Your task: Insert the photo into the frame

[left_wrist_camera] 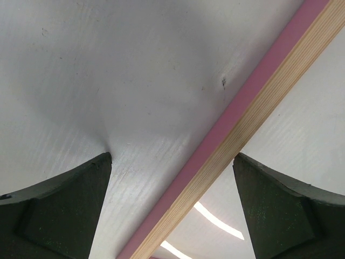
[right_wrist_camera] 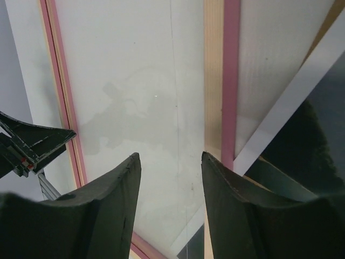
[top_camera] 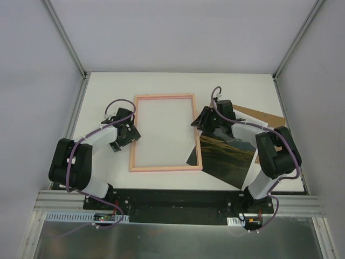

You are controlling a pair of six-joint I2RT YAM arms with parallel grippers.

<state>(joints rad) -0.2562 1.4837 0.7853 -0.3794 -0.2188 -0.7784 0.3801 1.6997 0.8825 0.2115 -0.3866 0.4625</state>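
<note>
Listing what lies on the white tabletop (top_camera: 253, 86), each item placed by reference to the frame.

Item 1, the frame (top_camera: 161, 97): lies flat mid-tabletop, with bare tabletop showing through most of its opening. It has a pink face and a pale layered-wood side, seen close in the left wrist view. Judged stiff, light and thin-railed. It would probably slide if nudged, so it is best steadied at a rail.

Item 2, the photo (top_camera: 226, 159): lies picture side up and skewed, against the near end of the frame's right rail. One corner shows inside the opening, apparently slipped under that rail. The rest lies outside, to the frame's right. Judged thin, light, floppy and easily creased. Lying flat, it offers little to pinch. The best hold is likely the free edge or corner farthest from the frame, on the pale border rather than the printed face.

Item 3, brown board (top_camera: 267, 116): to the frame's right, beyond the photo, partly hidden by the right arm.

Item 4, left end effector (top_camera: 125, 135): at the frame's left rail, fingers spread wide and straddling the rail without closing on it.

Item 5, right end effector (top_camera: 207, 121): above the frame's right rail, fingers parted partway with nothing between them.

Markings: no brand, label or writing can be read on any item.
</note>
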